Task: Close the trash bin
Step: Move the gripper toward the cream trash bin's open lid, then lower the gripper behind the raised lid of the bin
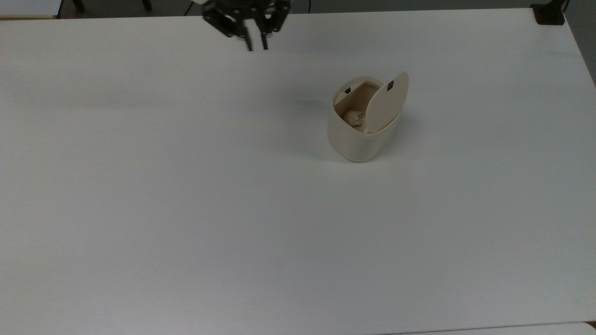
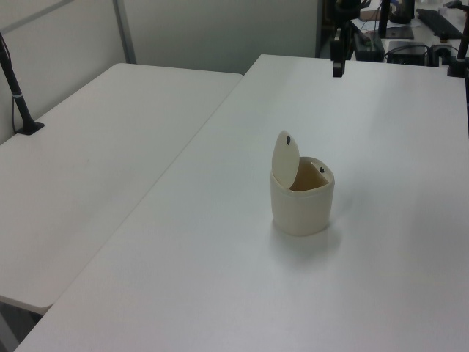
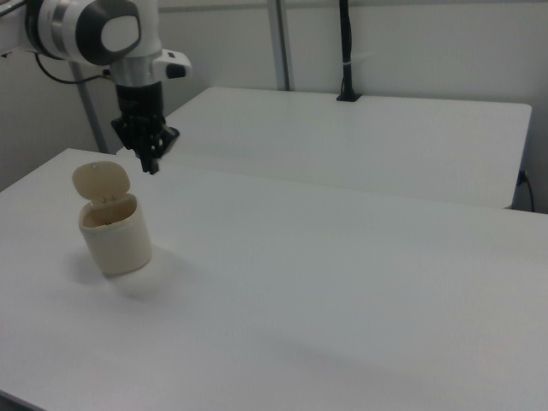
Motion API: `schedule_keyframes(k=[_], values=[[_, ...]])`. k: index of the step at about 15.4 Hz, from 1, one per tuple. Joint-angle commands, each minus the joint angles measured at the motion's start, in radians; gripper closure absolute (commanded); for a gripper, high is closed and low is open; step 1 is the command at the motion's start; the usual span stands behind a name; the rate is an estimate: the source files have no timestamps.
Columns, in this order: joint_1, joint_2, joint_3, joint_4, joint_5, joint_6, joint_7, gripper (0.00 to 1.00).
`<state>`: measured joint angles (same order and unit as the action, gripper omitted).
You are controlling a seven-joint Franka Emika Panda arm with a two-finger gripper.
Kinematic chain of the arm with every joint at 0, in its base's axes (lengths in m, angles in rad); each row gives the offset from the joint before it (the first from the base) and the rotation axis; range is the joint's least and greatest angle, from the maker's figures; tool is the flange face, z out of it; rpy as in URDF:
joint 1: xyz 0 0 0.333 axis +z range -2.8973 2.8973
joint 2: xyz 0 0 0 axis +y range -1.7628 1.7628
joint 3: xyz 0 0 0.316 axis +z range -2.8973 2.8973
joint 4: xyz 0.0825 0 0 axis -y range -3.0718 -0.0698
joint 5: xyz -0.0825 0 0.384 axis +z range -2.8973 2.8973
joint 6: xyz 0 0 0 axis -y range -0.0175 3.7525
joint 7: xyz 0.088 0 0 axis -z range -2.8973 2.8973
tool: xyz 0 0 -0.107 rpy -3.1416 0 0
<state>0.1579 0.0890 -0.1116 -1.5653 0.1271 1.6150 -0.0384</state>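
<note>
The trash bin is a cream-beige tub standing on the white table, right of centre in the top view. Its flat lid stands up, hinged at the top view's right side, with a small black tab near its upper edge. A crumpled wad lies inside the open tub. My black gripper hangs over the table's far edge, up and to the top view's left of the bin, apart from it, its fingers drawn together with nothing held. In the right view the gripper hovers up and to the right of the lid, and well behind it. The left view has the bin mid-table and the gripper far behind it.
A black clamp sits at the table's far right corner in the top view. A second white table adjoins on the left view's left, with a black post on it. Open tabletop surrounds the bin.
</note>
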Motion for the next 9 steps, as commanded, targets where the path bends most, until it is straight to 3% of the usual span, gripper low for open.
schedule_keyframes(k=[1,6,9], values=[[0.112,0.058,-0.011,0.044,0.069,0.103,0.095,1.00],[0.257,0.150,-0.016,0.047,0.085,0.422,0.017,1.00],[0.314,0.193,-0.020,0.100,0.082,0.479,-0.038,1.00]])
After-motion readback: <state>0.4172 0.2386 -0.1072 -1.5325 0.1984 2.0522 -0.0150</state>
